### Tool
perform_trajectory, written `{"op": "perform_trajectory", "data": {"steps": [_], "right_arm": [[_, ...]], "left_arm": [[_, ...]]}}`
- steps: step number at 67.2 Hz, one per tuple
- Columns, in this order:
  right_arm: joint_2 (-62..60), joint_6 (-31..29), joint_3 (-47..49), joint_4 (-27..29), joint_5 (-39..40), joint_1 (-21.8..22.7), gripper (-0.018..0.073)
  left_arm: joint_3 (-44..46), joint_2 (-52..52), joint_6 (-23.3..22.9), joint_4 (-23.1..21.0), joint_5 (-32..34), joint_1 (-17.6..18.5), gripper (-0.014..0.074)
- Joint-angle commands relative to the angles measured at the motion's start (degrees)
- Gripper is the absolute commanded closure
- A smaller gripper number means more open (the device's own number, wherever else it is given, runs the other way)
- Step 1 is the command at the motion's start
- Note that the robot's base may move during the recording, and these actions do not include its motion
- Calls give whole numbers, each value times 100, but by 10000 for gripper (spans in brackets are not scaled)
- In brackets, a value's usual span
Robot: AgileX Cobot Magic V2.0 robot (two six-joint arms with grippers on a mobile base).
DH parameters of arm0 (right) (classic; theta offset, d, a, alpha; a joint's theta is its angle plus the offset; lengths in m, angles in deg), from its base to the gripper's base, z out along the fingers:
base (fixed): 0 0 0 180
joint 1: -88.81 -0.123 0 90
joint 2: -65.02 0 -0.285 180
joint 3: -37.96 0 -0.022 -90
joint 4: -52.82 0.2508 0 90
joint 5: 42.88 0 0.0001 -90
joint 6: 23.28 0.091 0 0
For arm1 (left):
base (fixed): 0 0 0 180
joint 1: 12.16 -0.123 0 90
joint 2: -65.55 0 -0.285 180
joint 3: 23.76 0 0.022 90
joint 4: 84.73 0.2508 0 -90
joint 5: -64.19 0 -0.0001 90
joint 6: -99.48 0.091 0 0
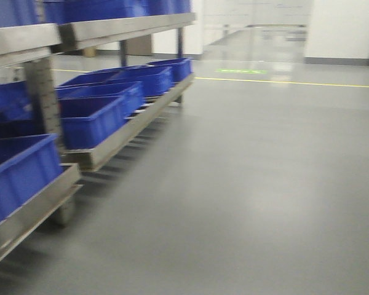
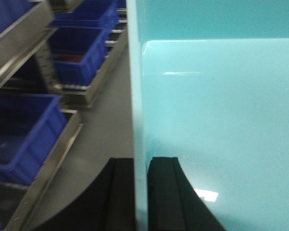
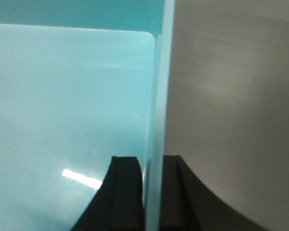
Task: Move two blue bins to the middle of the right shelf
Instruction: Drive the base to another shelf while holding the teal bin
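A pale cyan-blue bin (image 2: 216,106) fills the right of the left wrist view. My left gripper (image 2: 141,166) is shut on its left wall, one black finger (image 2: 120,192) outside and one inside. In the right wrist view the same kind of pale blue bin (image 3: 67,96) fills the left. There my right gripper (image 3: 151,166) is shut on its right wall, with a black finger (image 3: 125,192) inside and the other outside. I see only one bin's inside; whether a second is nested under it is hidden. The front view shows neither the bin nor the grippers.
A metal shelf rack (image 1: 120,132) runs along the left, holding several royal blue bins (image 1: 92,120) on its low and upper levels. The same rack (image 2: 53,139) lies left of my left gripper. Grey floor (image 1: 258,178) stretches ahead to a yellow line (image 1: 295,82).
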Motion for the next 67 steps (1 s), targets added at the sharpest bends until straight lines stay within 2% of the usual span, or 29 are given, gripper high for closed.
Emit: {"op": "perform_trajectory", "data": {"steps": [1, 67], "right_arm": [[-53, -88, 66, -104, 318, -31, 722], [-53, -88, 66, -104, 318, -31, 722]], "left_arm": [[57, -23, 15, 122, 207, 43, 708], [57, -23, 15, 137, 207, 43, 708]]}}
